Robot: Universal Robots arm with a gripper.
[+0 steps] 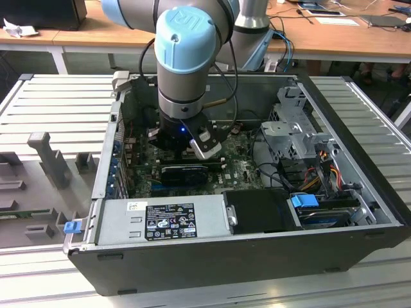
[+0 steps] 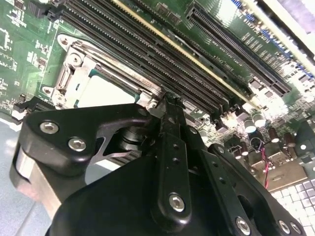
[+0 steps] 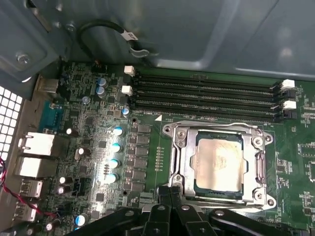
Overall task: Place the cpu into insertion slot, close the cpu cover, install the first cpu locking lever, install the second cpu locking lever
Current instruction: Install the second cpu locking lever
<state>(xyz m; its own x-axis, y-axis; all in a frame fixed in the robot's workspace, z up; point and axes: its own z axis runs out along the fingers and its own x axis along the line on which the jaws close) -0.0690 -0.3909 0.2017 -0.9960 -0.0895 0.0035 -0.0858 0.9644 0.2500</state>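
The arm [image 1: 186, 58] reaches steeply downward, its wrist vertical; the black claw [image 3: 170, 192] hangs low with its fingers [image 2: 170, 115] pressed together

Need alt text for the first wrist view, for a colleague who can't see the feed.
The cpu lies seated in the insertion slot on the green motherboard, with the metal cpu cover framing it. The black claw sits at the socket's near edge; long memory slots run beyond.
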